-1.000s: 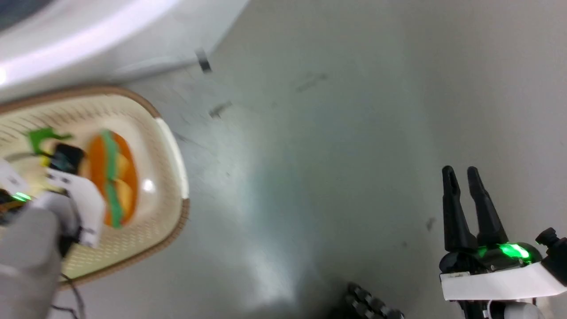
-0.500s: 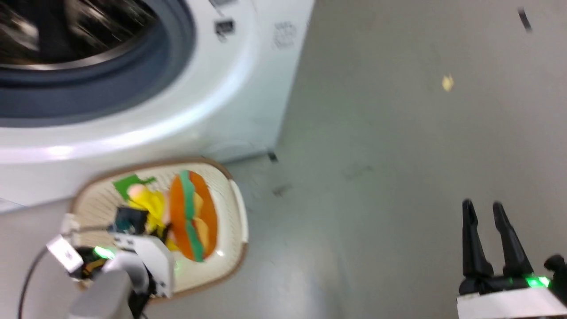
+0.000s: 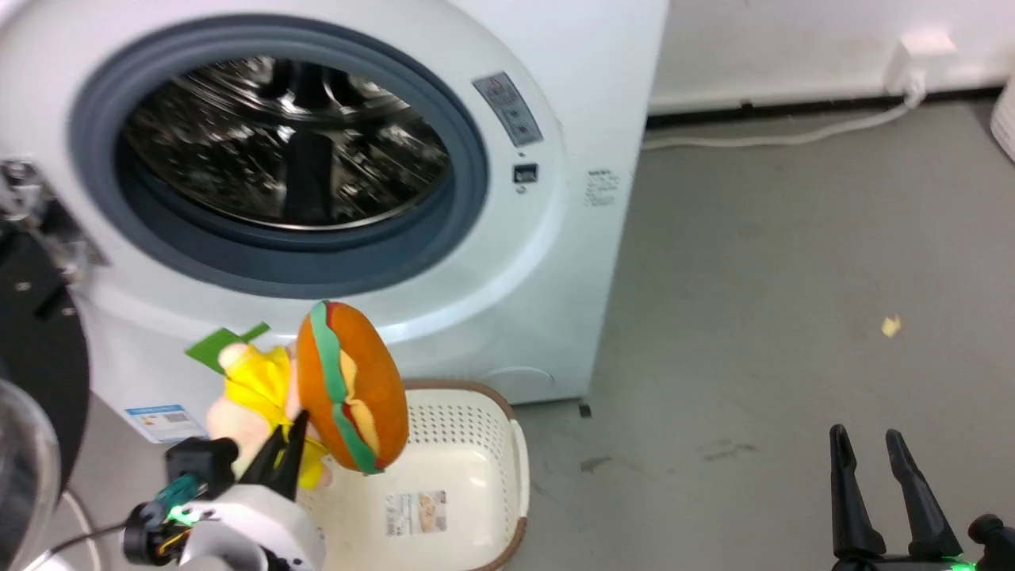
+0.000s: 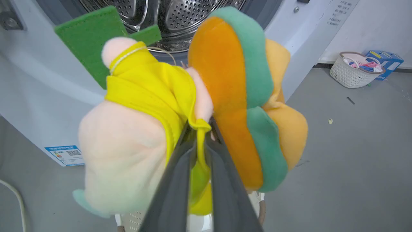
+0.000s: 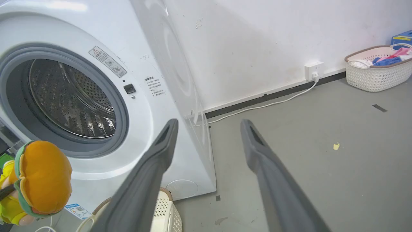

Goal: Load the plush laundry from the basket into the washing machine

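My left gripper (image 3: pixel 289 428) is shut on the plush laundry, and both toys hang off it above the basket (image 3: pixel 476 444). The yellow doll (image 3: pixel 254 388) is on the left and the orange bun plush (image 3: pixel 357 381) on the right. In the left wrist view the fingertips (image 4: pixel 193 135) pinch the doll's yellow cloth (image 4: pixel 154 87) beside the bun plush (image 4: pixel 231 90). The washing machine (image 3: pixel 555 262) stands just behind with its steel drum (image 3: pixel 285 143) open. My right gripper (image 3: pixel 872 444) is open and holds nothing, high above the floor at the right. In the right wrist view that gripper (image 5: pixel 207 125) faces the washing machine (image 5: pixel 161 96).
The washer's black-rimmed door (image 3: pixel 32 349) hangs open at the left edge. A white cable (image 3: pixel 777 131) runs along the wall to a socket. A second basket (image 5: pixel 376 74) with clothes and a blue box (image 4: pixel 384 59) stand far off on the grey floor.
The head camera has tilted up from the floor to the washer. My left gripper has lifted both toys out of the basket to just below the drum opening. The right gripper stays open.
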